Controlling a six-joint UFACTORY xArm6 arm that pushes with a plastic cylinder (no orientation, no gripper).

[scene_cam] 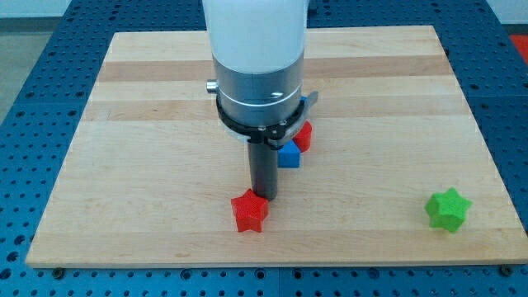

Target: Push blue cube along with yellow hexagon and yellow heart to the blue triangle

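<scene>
Standing on the wooden board [165, 99], the arm's rod comes straight down, and my tip [264, 197] rests just above the red star [249, 211] near the board's front edge, apparently touching its upper right point. Just right of the rod sits one blue triangle block [289, 154], its near face roughly square to the board edges. Right behind it, touching or nearly so, is one red block [304, 136] (shape hidden partly by the arm's metal collar). One green star [448, 209] lies well apart at the near right. That makes two red pieces, two blue (one partly hidden behind the collar), one green; no yellow pieces show, possibly hidden behind the arm. No jaws exist on this rod, so none can be reported.
</scene>
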